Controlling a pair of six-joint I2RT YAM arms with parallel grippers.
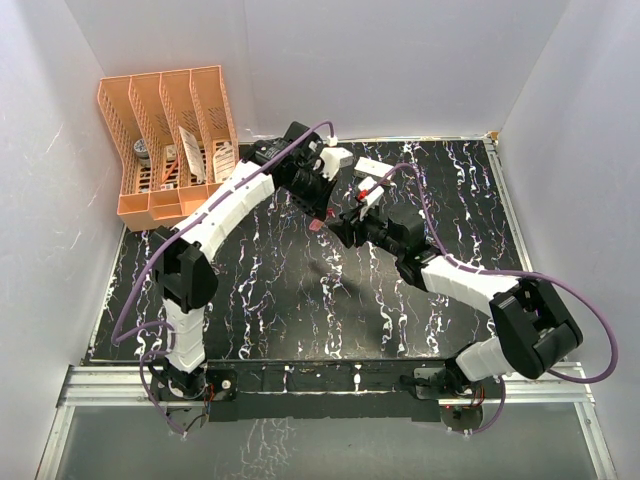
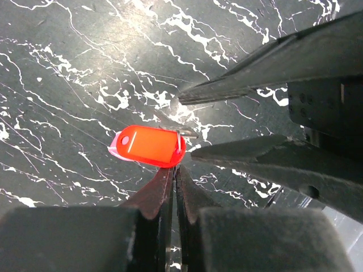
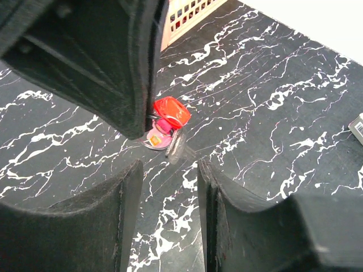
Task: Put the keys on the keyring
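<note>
As the left gripper hung over the table, clenched on the keyring at the end of its pink-red tag, the right gripper stood just beside it, its 2 fingers parted and empty. The keyring looked feather-light, with a stiff, slick plastic tag and a thin wire ring apt to swivel. I judged the tag's flat faces the surest hold, leaving the ring free. I could not make out the keys.

1. Top camera: high behind the near edge, looking down over the whole table.
2. Wrist cameras: close in, facing each other from opposite sides.
3. All three catch the keyring.
</note>
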